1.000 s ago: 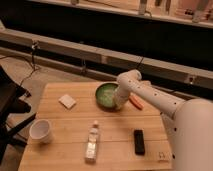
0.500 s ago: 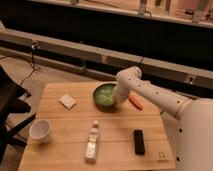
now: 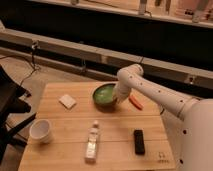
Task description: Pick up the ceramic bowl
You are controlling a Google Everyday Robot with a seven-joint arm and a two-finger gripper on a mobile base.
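You see the gripper point(image 3: 119, 100) has closed on the ceramic bowl point(image 3: 104, 96)'s right rim and is rising, the lift seemingly under way.

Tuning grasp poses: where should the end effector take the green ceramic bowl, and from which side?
Probably the rim on its right side, from above. The ceramic bowl is held tilted, shallow and open-topped, so its thin rim suits a pinch. The end effector is already at that right edge.

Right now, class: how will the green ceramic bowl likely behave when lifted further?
The ceramic bowl looks glazed, so probably slippery and breakable. It is wide and shallow, so likely to tilt when held by its rim. The gripper is at its right rim.
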